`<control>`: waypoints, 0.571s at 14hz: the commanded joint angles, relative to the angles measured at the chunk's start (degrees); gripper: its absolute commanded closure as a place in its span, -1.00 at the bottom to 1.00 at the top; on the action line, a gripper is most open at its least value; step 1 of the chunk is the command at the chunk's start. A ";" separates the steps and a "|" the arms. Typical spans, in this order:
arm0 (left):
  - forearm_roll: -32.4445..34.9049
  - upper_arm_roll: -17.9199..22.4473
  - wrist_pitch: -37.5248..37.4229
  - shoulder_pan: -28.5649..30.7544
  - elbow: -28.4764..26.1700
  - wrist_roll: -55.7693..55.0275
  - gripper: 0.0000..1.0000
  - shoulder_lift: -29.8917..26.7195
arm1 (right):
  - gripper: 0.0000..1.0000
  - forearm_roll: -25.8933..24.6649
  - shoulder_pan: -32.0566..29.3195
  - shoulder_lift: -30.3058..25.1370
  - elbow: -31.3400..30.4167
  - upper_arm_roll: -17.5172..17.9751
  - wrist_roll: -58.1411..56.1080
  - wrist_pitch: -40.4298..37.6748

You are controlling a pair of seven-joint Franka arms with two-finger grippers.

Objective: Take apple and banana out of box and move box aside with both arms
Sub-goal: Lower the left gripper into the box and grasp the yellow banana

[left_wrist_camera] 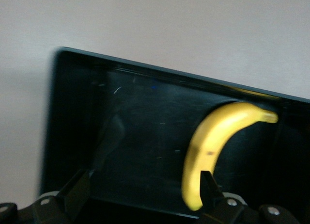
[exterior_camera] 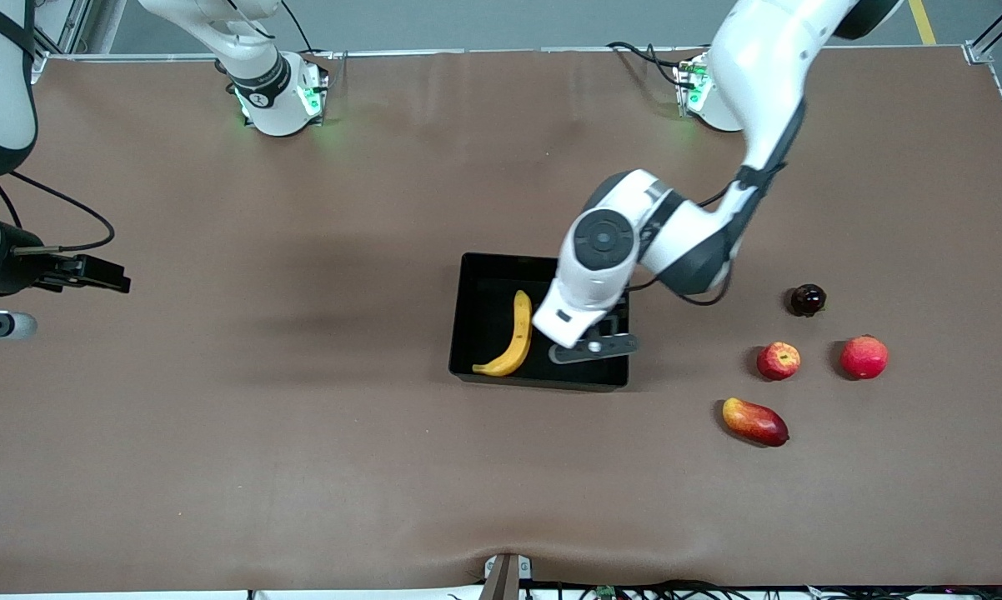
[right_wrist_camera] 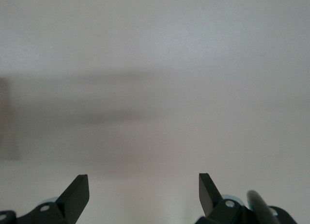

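Banana point(exterior_camera: 513, 335): lying in the black tray point(exterior_camera: 478, 283), toward the right arm's end.
Left gripper point(left_wrist_camera: 143, 197): over the tray, fingers spread, holding nothing.
Apple point(exterior_camera: 779, 361): on open table beside the mango point(exterior_camera: 754, 422).
Right gripper point(right_wrist_camera: 144, 191): waits spread over bare table.

From the front camera I'm losing the left gripper point(exterior_camera: 588, 337) under its own wrist, which is also covering part of the black tray point(exterior_camera: 476, 275). The right gripper point(exterior_camera: 92, 273) is sitting at the frame edge, its arm cut off. In the left wrist view the banana point(left_wrist_camera: 213, 146) is smearing with blur, and the tray point(left_wrist_camera: 72, 136) is running off the frame.
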 commanded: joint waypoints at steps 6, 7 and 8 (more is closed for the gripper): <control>0.73 3.68 8.95 -7.05 2.30 -2.12 -1.00 6.53 | -1.00 0.49 -0.05 -1.03 0.18 -0.11 0.05 -5.18; 0.73 3.68 10.27 -7.14 2.30 -2.21 -1.00 7.32 | -1.00 0.49 -0.13 -1.03 0.27 -0.11 0.23 -5.18; 0.73 3.68 11.33 -7.66 2.30 -2.21 -1.00 8.03 | -1.00 0.49 -0.22 -0.95 0.27 -0.11 0.23 -5.09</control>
